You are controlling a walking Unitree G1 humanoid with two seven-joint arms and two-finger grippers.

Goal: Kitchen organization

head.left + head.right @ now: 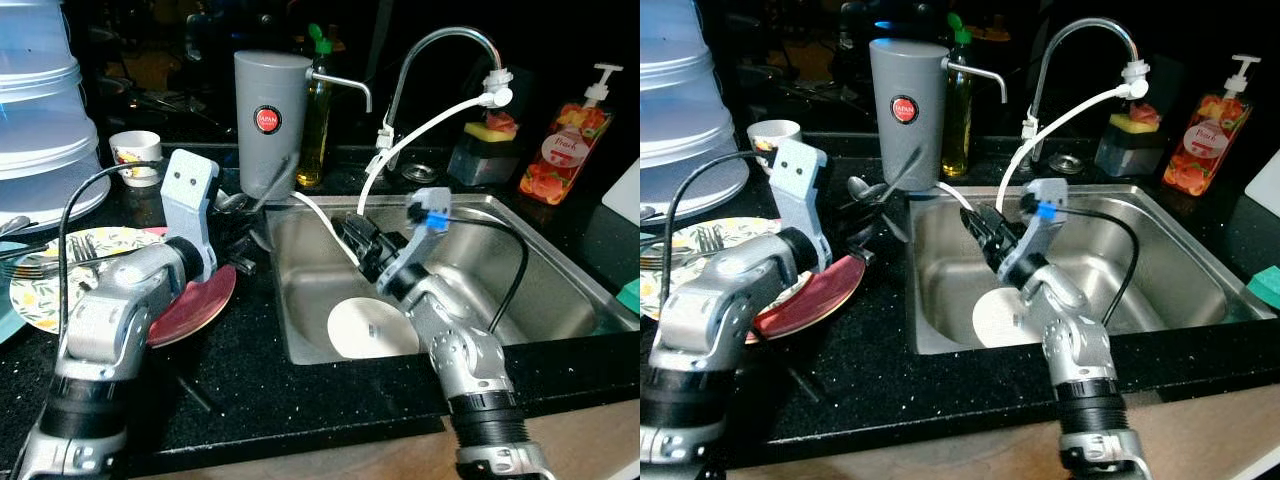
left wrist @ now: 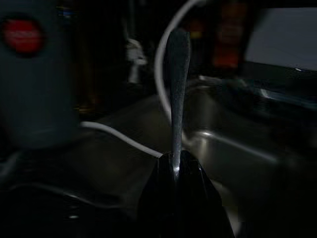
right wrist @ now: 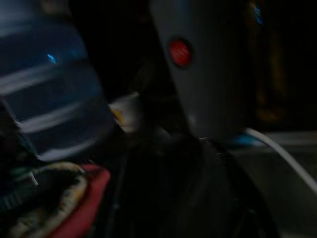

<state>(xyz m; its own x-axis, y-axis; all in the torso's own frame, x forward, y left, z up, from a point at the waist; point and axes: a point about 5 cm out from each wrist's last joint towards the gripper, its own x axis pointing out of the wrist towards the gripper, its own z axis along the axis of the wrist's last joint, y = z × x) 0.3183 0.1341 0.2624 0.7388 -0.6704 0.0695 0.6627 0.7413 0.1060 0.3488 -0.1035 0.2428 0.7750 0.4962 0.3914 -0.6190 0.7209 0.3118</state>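
Observation:
My left gripper (image 1: 238, 242) is over the black counter between the red plate (image 1: 205, 300) and the sink (image 1: 560, 300). It is shut on a slim metal utensil (image 2: 176, 89), whose handle sticks out past the fingertips toward the grey water dispenser (image 1: 270, 110). My right gripper (image 1: 355, 240) hangs over the sink at its back left, above a white round plate (image 1: 365, 328) on the sink floor. The right wrist view is dark, and it faces the dispenser (image 3: 208, 64) and the red plate's rim (image 3: 84, 206).
A floral plate (image 1: 45, 300) with forks lies left of the red plate, with stacked plastic containers (image 1: 40, 110) and a cup (image 1: 135, 150) behind. A faucet (image 1: 440, 45) with a white hose, an oil bottle (image 1: 318, 110), a sponge holder (image 1: 485, 140) and a soap dispenser (image 1: 565, 140) line the back.

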